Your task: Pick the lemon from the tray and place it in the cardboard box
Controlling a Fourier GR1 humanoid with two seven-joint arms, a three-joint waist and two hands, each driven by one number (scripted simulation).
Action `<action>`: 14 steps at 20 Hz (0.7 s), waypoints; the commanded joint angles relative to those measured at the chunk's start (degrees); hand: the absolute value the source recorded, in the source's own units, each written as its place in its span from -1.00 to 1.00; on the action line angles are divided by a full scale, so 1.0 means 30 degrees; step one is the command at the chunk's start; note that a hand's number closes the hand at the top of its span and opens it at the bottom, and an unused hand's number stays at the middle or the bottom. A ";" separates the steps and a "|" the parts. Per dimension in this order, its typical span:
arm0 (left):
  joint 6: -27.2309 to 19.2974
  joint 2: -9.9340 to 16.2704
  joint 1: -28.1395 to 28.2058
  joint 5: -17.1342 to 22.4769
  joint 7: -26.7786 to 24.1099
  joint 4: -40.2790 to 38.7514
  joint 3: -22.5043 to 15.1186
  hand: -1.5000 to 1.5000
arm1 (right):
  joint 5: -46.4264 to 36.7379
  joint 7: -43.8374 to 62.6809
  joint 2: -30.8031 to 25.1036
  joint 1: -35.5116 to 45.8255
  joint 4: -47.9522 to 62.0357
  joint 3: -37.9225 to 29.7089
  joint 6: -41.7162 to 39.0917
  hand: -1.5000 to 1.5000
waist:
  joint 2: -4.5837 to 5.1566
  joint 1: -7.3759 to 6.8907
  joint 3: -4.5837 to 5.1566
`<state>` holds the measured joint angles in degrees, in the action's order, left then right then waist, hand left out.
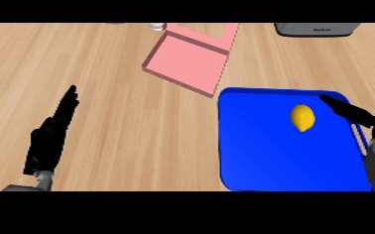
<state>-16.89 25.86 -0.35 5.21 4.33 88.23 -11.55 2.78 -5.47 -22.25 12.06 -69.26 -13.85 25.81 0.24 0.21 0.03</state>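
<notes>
Oval yellow lemon (303,118) on a glossy blue tray (264,148); right hand (350,110) beside it, fingers straight, holding nothing.

Counter layout, head view.
Lemon (303,117) lies on the tray (264,153) at right; box (187,64) sits behind-left of the tray, just beside its corner.

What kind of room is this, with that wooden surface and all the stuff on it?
Probably a kitchen counter: a light wooden countertop carries a yellow lemon on a blue rectangular tray, and what looks like a grey metal appliance stands at the far edge.
</notes>
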 commanded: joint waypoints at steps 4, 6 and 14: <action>0.0158 -0.0264 0.0343 -0.0071 -0.0695 -0.0706 0.0183 0.00 | -0.2928 0.4992 -0.4273 -0.1222 -0.0183 0.3222 -0.4005 -1.00 | -0.0108 -0.0024 0.0069; 0.0417 -0.0022 0.0316 0.0142 -0.0321 -0.0380 0.0310 0.00 | -0.2730 0.6365 -0.6125 -0.1245 -0.0265 0.3665 -0.6723 -1.00 | -0.0147 -0.0049 0.0066; 0.0694 -0.0144 0.0093 -0.0173 -0.0266 -0.0330 0.0463 0.00 | -0.1264 1.2742 -0.6763 0.0485 -0.2600 0.5877 -1.2583 -1.00 | -0.0119 -0.0156 0.0014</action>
<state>-15.85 25.10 -0.21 4.31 3.19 86.65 -11.06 -2.99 24.66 -41.49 11.47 -73.98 1.88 -5.08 -0.12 -0.13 0.15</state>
